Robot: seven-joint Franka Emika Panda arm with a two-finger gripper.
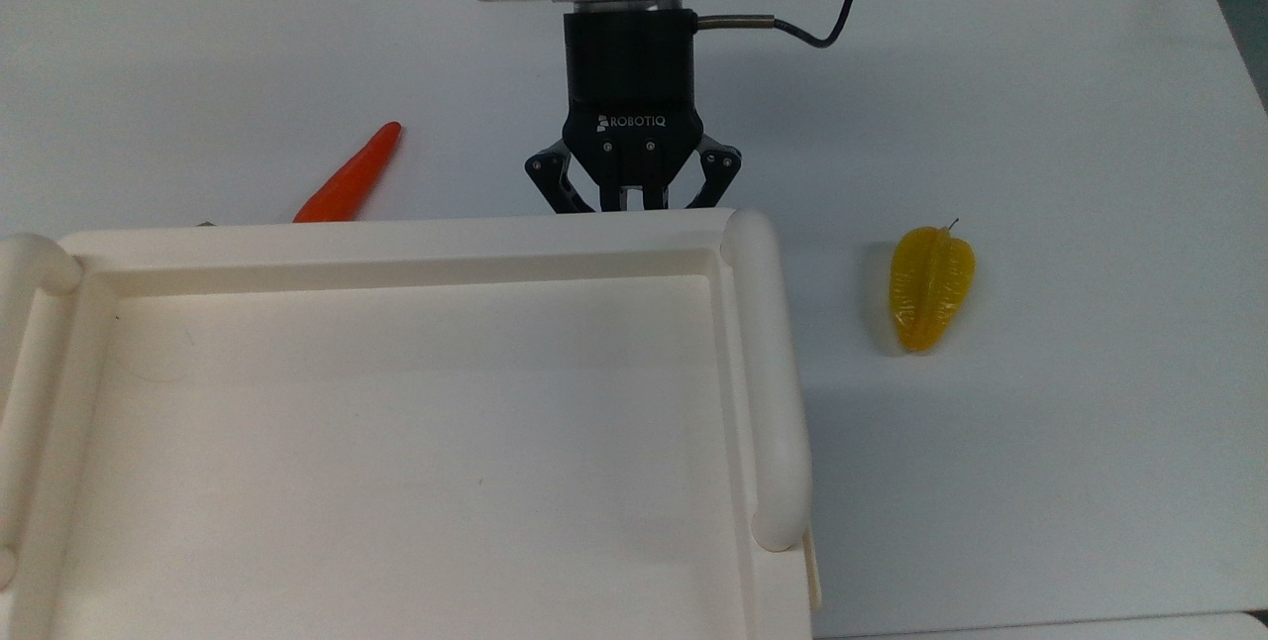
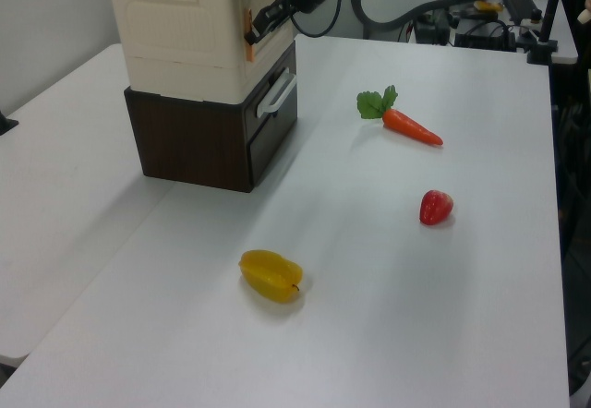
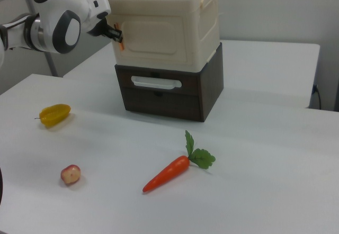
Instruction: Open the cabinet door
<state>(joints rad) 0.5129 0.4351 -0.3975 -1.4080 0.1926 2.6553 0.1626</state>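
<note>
The cream cabinet's recessed top (image 1: 396,442) lies in the lower left of the top view. The cabinet door (image 3: 159,38), a cream panel with a paler inset face, sits flat on the cabinet's front in the right view. My gripper (image 1: 634,207) is at the door's edge, just beyond the top's far rim, which hides its fingertips. Its fingers are drawn together on the door's orange tab (image 3: 121,43). The left view shows the gripper (image 2: 252,31) at that same orange tab (image 2: 247,46).
A carrot (image 1: 349,174) lies on the white table, on the top view's left of the gripper. A yellow starfruit (image 1: 929,288) lies on the top view's right. A strawberry (image 2: 436,207) lies further out. Under the cabinet is a dark drawer with a white handle (image 3: 152,82).
</note>
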